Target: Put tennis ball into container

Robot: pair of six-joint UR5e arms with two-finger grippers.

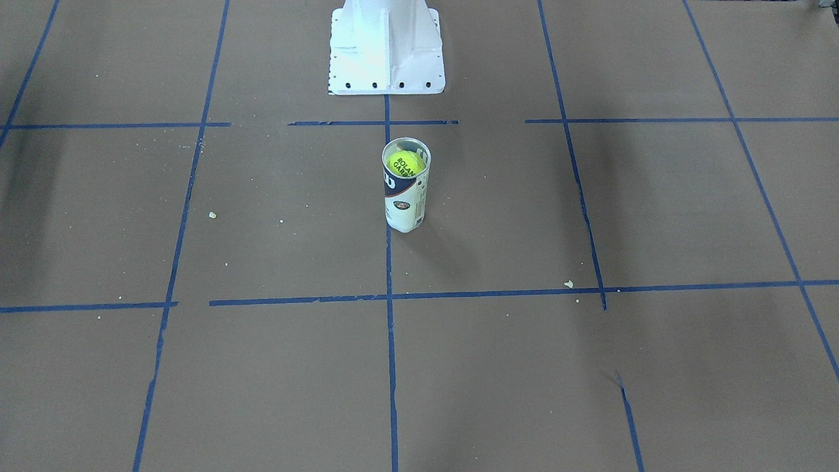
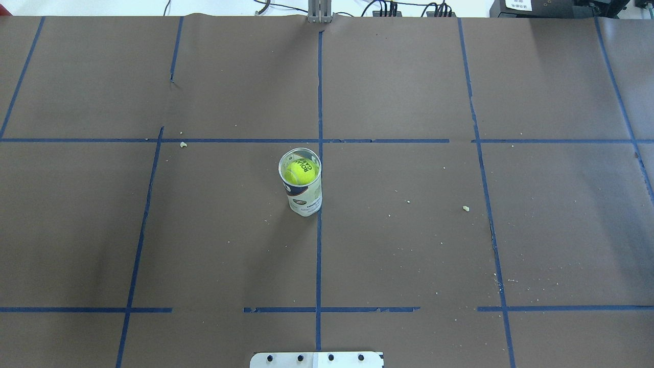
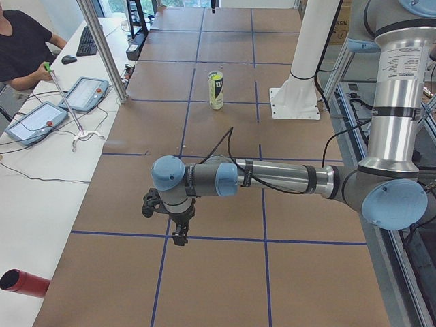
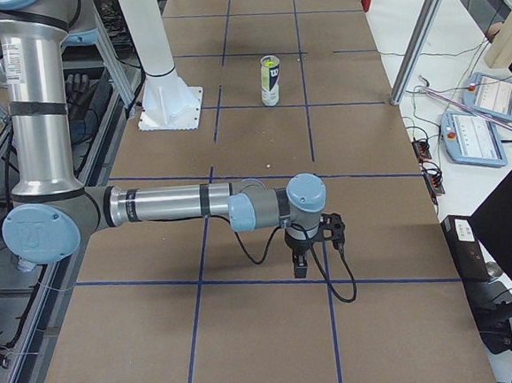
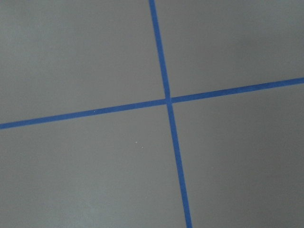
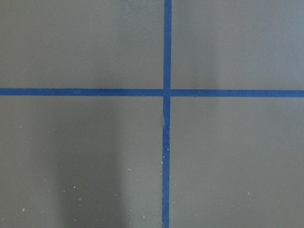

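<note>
The tennis ball (image 1: 405, 162) (image 2: 300, 171), yellow-green with black lettering, sits inside the top of the container (image 1: 406, 200) (image 2: 305, 197). This clear tube stands upright near the table's middle, on a blue tape line. It looks small in the side views: container (image 3: 216, 90) (image 4: 269, 80). My left gripper (image 3: 178, 235) hangs low over the paper, far from the tube; I cannot tell whether it is open or shut. My right gripper (image 4: 302, 268) hangs likewise at the other end, state unclear. Both wrist views show only brown paper and tape crosses.
A white post on a plate stands behind the tube. Crumbs (image 2: 466, 208) dot the brown paper. A side bench holds tablets (image 3: 34, 121) and a red tube (image 3: 24, 281), with a seated person (image 3: 24, 41). Monitors and a pendant (image 4: 478, 134) line the other end.
</note>
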